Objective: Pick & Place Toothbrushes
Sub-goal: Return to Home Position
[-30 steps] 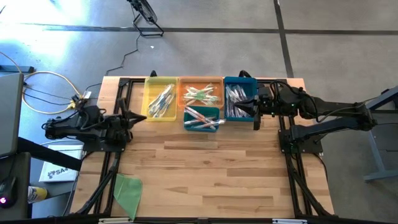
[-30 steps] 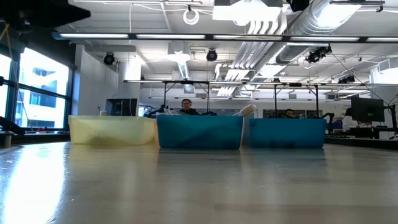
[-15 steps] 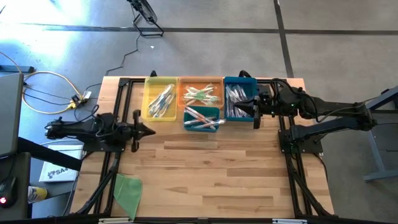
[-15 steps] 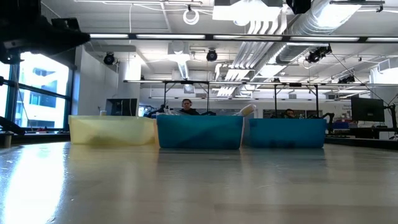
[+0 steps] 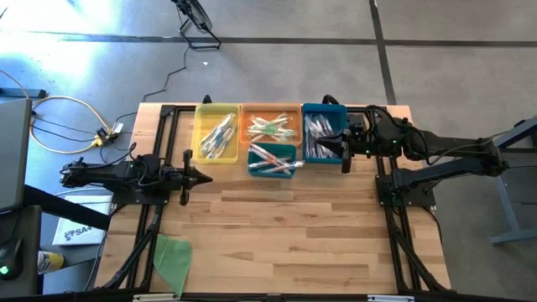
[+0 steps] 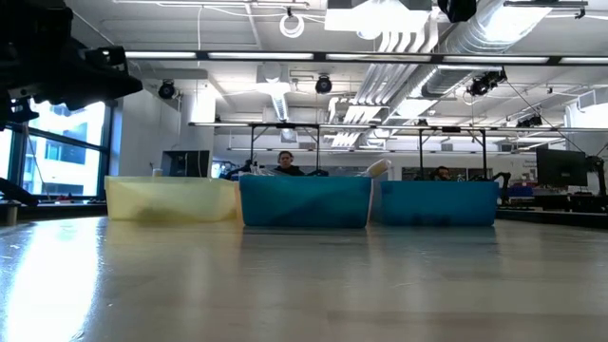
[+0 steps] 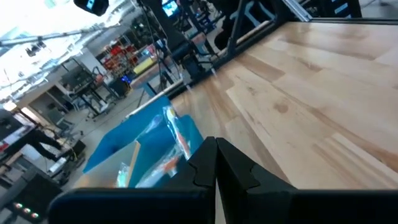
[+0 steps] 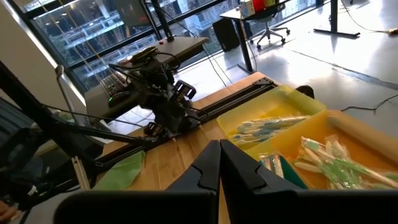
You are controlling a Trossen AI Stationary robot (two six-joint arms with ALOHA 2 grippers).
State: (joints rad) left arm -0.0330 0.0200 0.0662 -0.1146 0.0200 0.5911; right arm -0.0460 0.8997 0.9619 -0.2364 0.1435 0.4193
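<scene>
Several toothbrushes lie in bins at the table's far edge: a yellow bin [image 5: 216, 132], an orange bin [image 5: 271, 125], a small teal bin [image 5: 273, 159] and a blue bin [image 5: 324, 132]. My left gripper [image 5: 207, 177] is shut and empty, above the table left of the teal bin. My right gripper [image 5: 345, 157] is shut and empty high above the blue bin. In the low view the yellow [image 6: 171, 199], teal [image 6: 304, 200] and blue [image 6: 439, 202] bins stand in a row.
A flat green cloth-like sheet [image 5: 172, 260] lies at the table's near left corner. Black frame rails [image 5: 394, 210] run along both sides of the table. The wooden table top [image 5: 285, 235] spreads in front of the bins. People show in the room behind the bins.
My left gripper has come down above the table top, and a little toward the table's near edge. It has stayed shut. My right arm has kept still.
</scene>
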